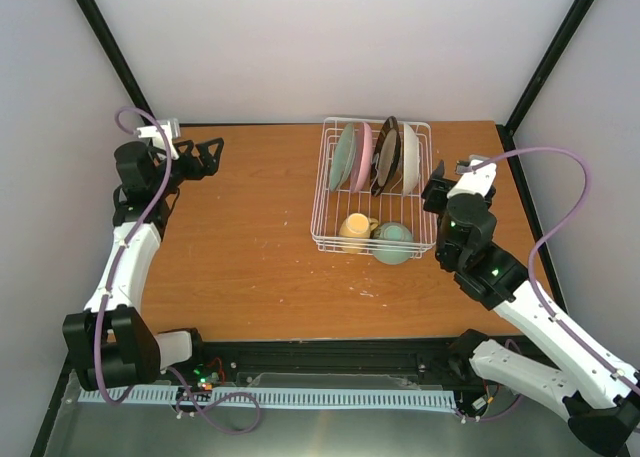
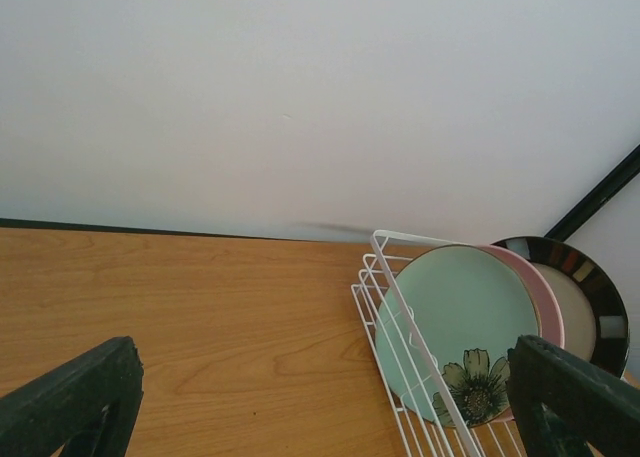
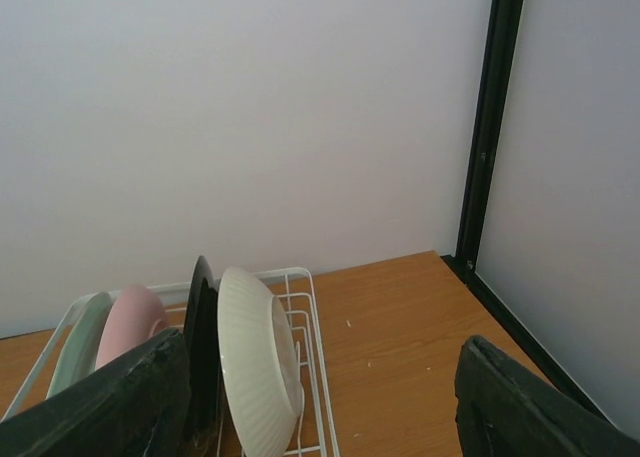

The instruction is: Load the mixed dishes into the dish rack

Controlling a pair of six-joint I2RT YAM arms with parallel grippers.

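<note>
While both arms are hanging clear of the load, the rack [image 1: 400, 205] is sitting right of centre in the overhead frame, toward the top of the table [image 1: 250, 237], and it is carrying everything. Four plates are standing on edge across its upper half: mint plate [image 1: 342, 157] at the left, pink plate [image 1: 361, 158] pressed against it, then the dark-rimmed plate [image 1: 385, 157], and the white plate [image 1: 410, 159] at the right. Below them, the mug [image 1: 355, 227] and the bowl [image 1: 393, 241] are sitting side by side along the rack's lower edge, the bowl in the lower right corner. Over at upper left, the left gripper [image 1: 212, 157] is hovering well apart from the rack, its fingers [image 2: 75, 402] spread wide with nothing between them. Just beside the rack's right edge, the right gripper [image 1: 432, 189] is holding its fingers [image 3: 530, 402] wide apart too, gripping nothing.
</note>
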